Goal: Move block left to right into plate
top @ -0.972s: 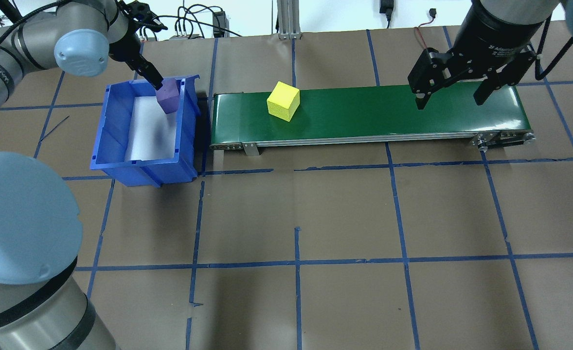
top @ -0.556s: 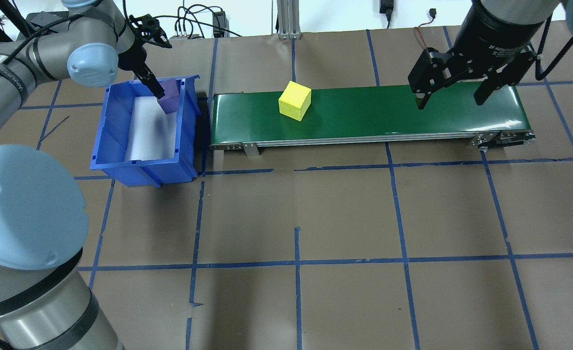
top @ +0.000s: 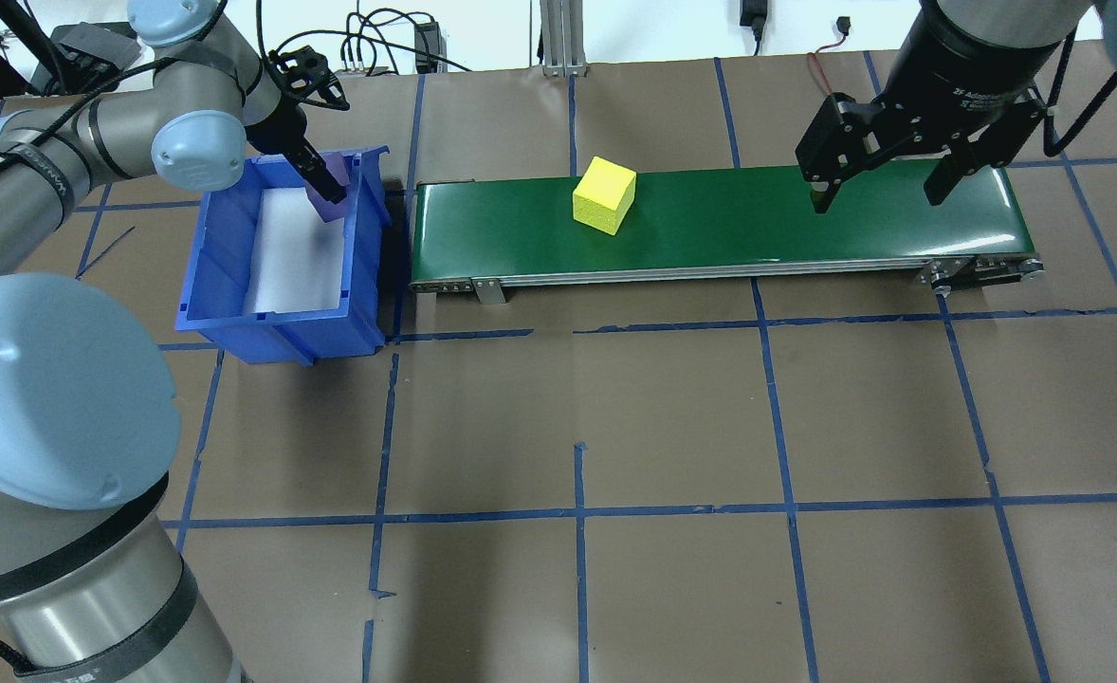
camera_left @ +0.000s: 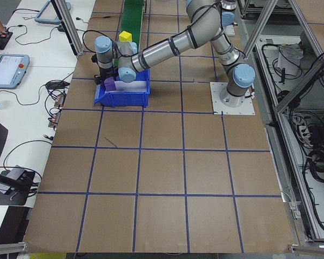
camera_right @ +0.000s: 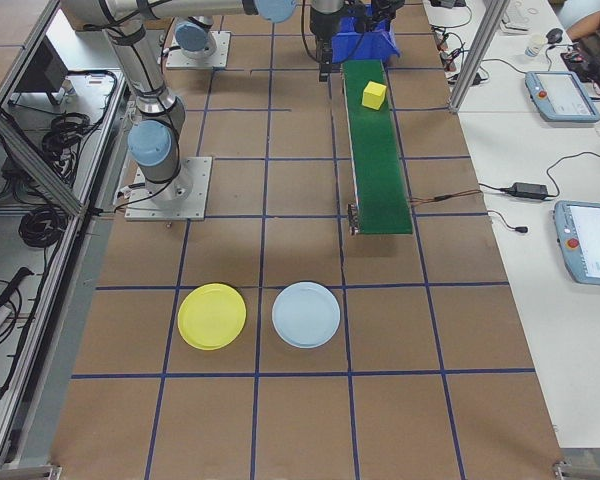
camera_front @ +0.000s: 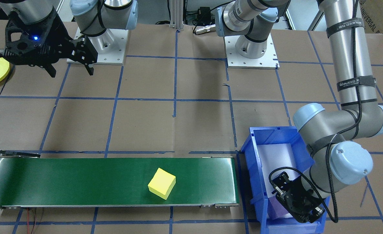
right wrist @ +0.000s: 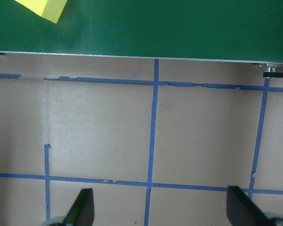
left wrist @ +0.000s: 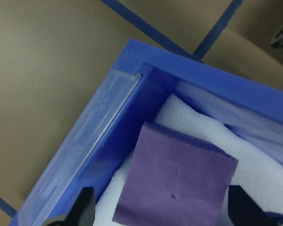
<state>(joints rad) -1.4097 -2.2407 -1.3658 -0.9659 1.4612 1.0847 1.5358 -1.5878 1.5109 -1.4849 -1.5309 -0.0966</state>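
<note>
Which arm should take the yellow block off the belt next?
Right. Its open gripper hangs over the table beside the belt, toward whose far end the yellow block faces. The left gripper is busy at the purple block in the bin.

Brown paper-covered table (top: 615,417) gridded with blue tape lines (top: 579,512), aluminium frame posts (camera_right: 480,50) along the edges, white side benches (camera_left: 21,81) carrying teach pendants (camera_right: 590,255) and loose cables (camera_left: 21,156), even overhead lighting

Bin walls (top: 369,204) hem the purple block (left wrist: 177,181) closely
</note>
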